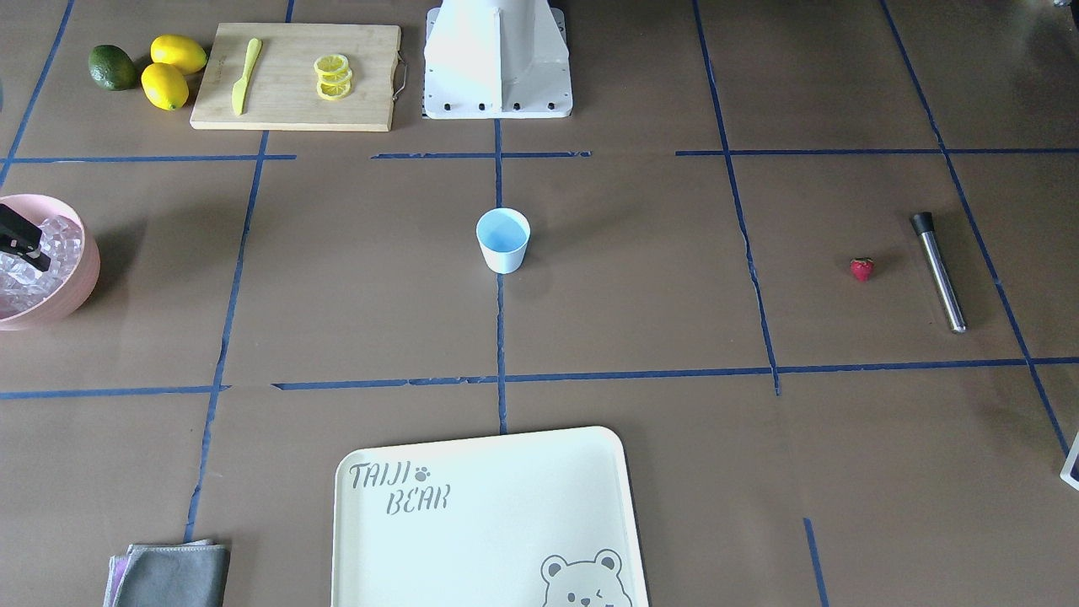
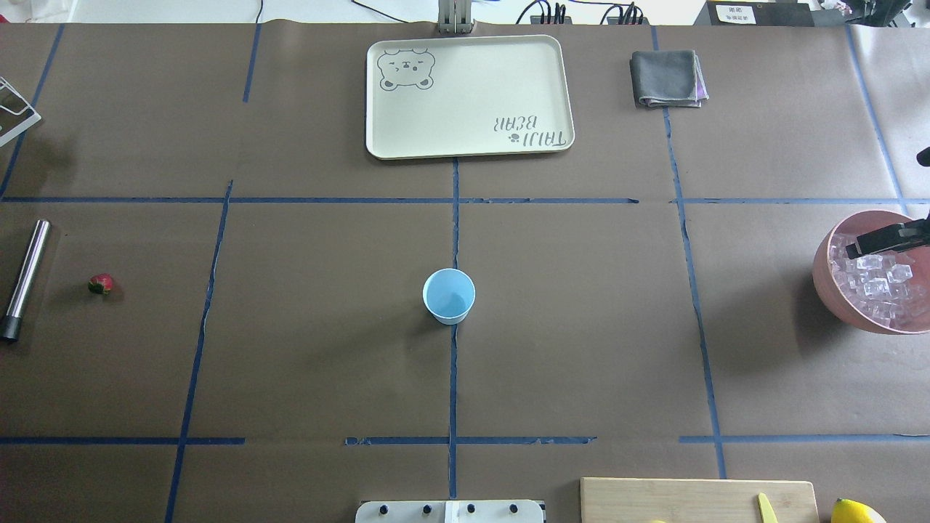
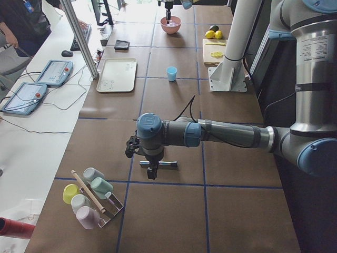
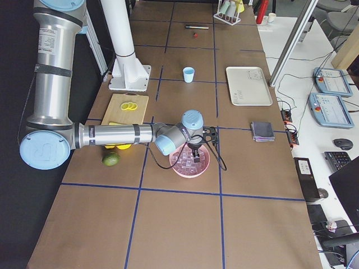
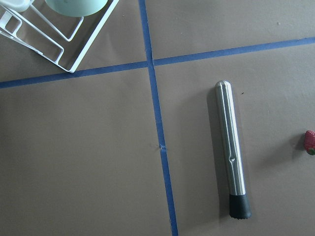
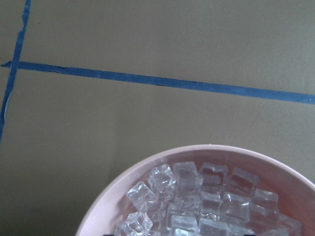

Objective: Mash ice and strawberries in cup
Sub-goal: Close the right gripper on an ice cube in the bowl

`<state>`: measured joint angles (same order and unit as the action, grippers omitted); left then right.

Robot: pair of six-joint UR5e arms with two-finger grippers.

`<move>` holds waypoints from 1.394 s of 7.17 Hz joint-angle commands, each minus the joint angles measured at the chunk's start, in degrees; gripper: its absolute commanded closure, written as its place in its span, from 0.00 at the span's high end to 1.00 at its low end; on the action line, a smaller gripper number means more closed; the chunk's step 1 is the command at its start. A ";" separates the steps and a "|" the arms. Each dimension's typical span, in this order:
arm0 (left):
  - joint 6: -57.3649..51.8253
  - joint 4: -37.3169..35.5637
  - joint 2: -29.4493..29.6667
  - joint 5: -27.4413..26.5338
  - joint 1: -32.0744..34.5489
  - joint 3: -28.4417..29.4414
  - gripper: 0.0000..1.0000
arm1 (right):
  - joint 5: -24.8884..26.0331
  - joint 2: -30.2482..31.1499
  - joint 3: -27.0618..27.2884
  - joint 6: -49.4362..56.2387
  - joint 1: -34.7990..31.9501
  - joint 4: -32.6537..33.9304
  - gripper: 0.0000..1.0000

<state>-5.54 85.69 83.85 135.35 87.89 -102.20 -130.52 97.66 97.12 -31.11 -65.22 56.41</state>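
Strawberry (image 5: pixel 309 142) barely enters left wrist view (whole from overhead).

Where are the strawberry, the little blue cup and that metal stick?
strawberry (image 1: pixel 861 269): front-facing view, on its red body.
cup (image 1: pixel 506 260): front-facing view, on its outer wall.
muddler (image 5: pixel 230 147): left wrist view, on its steel shaft.

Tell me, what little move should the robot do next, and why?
Probably lower the right gripper into the pink bowl to reach the ice. The cup looks empty, the ice all sits in that bowl, and the gripper hangs right over it.
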 commanded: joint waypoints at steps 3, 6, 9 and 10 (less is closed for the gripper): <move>0.00 0.00 0.00 0.00 0.09 -0.19 1.00 | 1.23 0.07 -0.79 1.49 1.49 0.10 0.78; 0.00 0.00 0.00 0.09 0.00 -0.19 1.00 | 1.23 0.07 -1.58 1.75 1.67 0.10 0.73; 0.00 0.00 -0.09 0.09 0.09 -0.45 1.00 | 1.15 0.95 -0.97 1.93 1.58 0.10 0.65; 0.00 0.00 0.00 0.09 0.09 -0.46 1.00 | 1.06 1.21 -0.79 2.02 1.50 0.01 0.65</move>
<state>-5.54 85.69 83.82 135.44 87.97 -102.61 -129.37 98.42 96.06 -29.20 -63.65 56.50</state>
